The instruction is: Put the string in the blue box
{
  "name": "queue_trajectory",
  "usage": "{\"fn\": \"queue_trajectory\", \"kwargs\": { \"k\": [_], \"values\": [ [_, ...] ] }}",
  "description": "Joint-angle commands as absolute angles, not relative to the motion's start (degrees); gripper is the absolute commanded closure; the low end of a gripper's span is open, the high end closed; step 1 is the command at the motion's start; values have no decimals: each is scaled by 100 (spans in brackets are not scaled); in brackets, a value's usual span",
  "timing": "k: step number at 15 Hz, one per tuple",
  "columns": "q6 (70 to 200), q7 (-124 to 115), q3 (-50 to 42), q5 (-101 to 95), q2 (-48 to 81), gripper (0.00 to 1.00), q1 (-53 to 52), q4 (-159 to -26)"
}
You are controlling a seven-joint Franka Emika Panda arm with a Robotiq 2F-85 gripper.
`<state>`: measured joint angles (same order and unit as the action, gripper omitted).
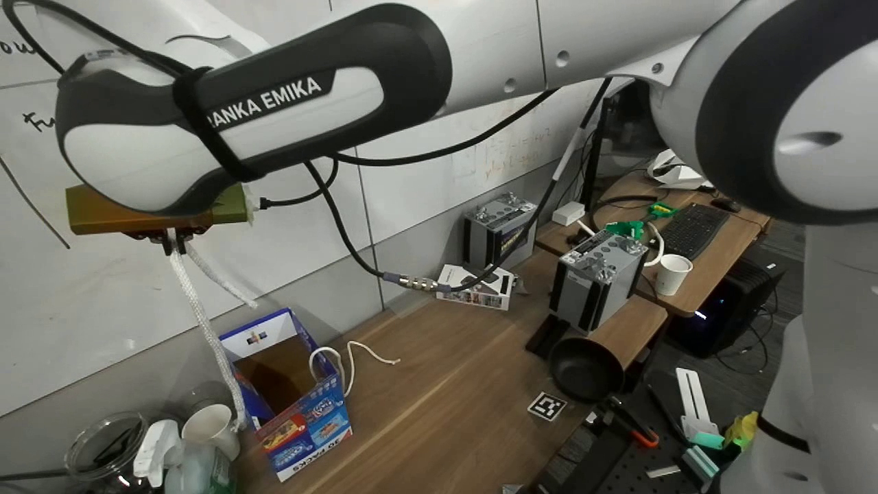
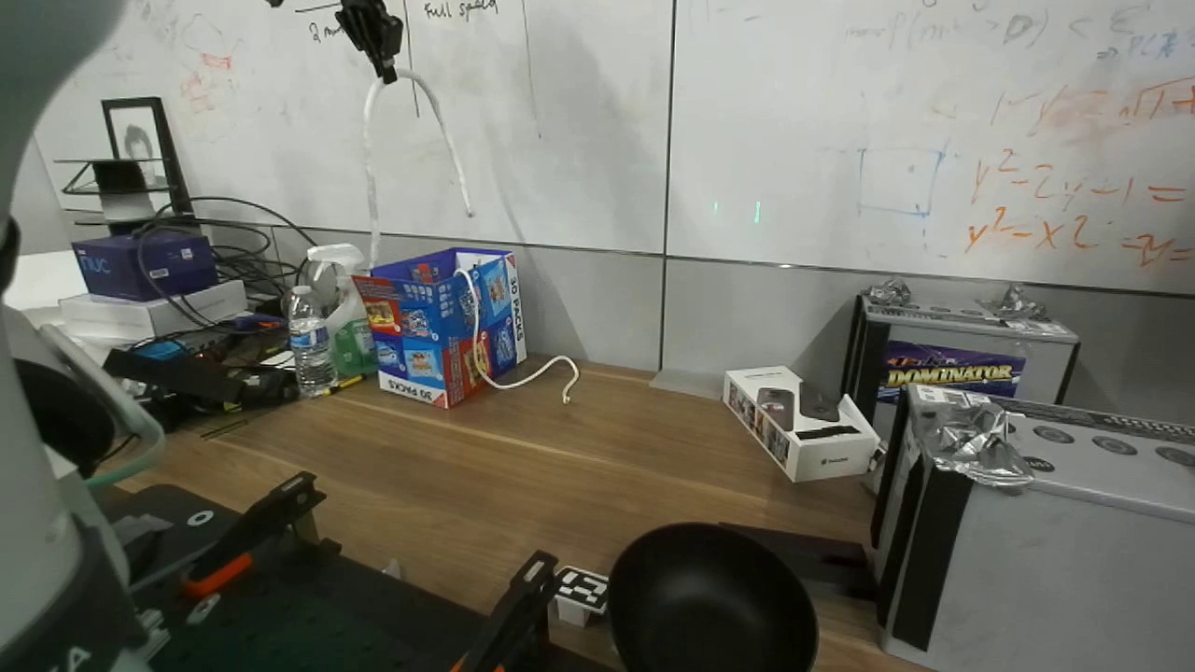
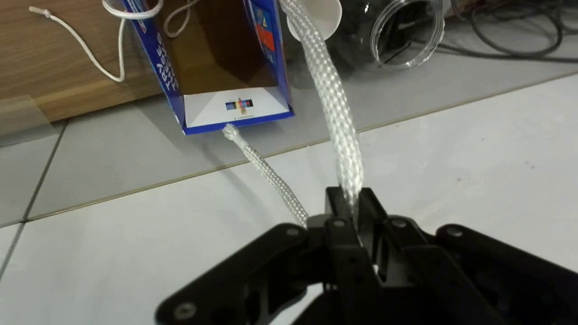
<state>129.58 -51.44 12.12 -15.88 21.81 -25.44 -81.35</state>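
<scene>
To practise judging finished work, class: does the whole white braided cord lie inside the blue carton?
No: in the wrist view, the gripper pinches part of the white braided cord outside the blue carton.

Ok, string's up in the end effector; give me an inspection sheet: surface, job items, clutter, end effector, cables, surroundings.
Surface: wooden table.
Job items: string gripped, free end dangling; long stretch drops beside the open-topped blue box, apparently outside; another length loops from inside over its wall. One piece or more: cannot tell.
Clutter: white cup and spray bottle near the blue box; black pan and white carton farther off.
End effector: shut on the string, raised above the blue box's rim height.
Cables: black cable beneath the arm.
Surroundings: written-on whiteboard; keyboard.
</scene>
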Motion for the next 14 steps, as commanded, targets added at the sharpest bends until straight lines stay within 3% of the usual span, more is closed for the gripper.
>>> {"fn": "queue_trajectory", "kwargs": {
  "k": [1, 14],
  "values": [
    [12304, -3773, 1365, -1016, 2439, 89, -2464, -7492],
    [11704, -2856, 1138, -1461, 2614, 89, -2647, -6913]
  ]
}}
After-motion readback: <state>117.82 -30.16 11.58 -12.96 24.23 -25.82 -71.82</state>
